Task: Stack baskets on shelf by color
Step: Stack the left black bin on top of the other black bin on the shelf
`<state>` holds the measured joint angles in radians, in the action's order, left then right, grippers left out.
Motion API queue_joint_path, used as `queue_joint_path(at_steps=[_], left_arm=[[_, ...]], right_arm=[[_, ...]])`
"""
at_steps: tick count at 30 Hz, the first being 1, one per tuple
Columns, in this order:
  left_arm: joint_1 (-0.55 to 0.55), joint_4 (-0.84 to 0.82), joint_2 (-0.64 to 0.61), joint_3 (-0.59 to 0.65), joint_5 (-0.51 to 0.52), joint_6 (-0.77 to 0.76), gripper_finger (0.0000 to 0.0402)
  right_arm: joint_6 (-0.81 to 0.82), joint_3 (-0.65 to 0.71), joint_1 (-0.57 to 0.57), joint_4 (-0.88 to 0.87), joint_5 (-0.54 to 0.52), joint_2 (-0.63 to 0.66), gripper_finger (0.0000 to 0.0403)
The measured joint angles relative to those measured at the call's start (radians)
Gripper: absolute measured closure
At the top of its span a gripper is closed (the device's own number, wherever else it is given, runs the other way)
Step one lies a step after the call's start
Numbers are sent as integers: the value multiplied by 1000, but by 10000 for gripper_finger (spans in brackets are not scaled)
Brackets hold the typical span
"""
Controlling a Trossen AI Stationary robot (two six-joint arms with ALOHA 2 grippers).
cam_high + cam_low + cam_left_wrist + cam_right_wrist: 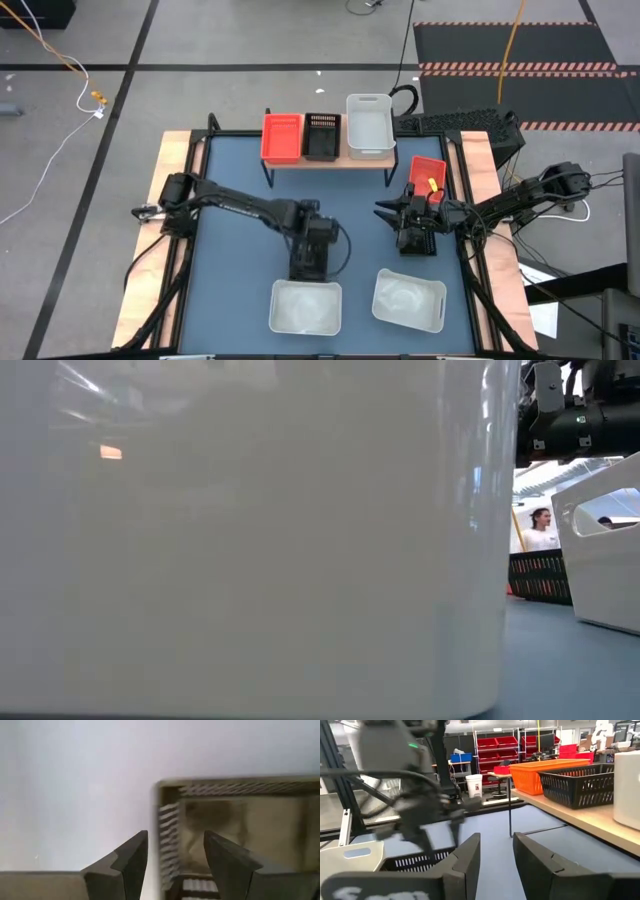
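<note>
Shelf [330, 156] sits at 12 o'clock on the counter [230, 250], carrying a red basket [282, 136], a black slotted basket [321, 135] and a white basket [368, 124] in a row. Left pincer [308, 262] hovers near counter centre, fingers [131, 860] apart astride the wall of a black basket [235, 825]. Right pincer [392, 212] at 3 o'clock, fingers apart, beside another red basket [428, 172]. Two white baskets [306, 306] [408, 299] rest at 6 o'clock.
</note>
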<state>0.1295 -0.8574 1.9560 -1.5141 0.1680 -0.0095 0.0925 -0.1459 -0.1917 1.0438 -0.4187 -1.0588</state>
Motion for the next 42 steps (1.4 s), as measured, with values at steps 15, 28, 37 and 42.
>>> queue_joint_path(at_steps=[15, 28, 37, 42], left_arm=[[-120, -5, -3, 69, 57, -60, 263], [-115, -10, -70, 68, 125, 24, 261], [2, 80, -112, 66, -144, -110, 192], [92, 92, -57, 69, -113, -128, 189]], right_arm=[[0, 0, 0, -1, 0, 0, 294], [1, 0, 0, -1, 0, 0, 294], [18, 1, 0, 4, 1, 0, 294], [34, 1, 0, 0, 1, 0, 294]])
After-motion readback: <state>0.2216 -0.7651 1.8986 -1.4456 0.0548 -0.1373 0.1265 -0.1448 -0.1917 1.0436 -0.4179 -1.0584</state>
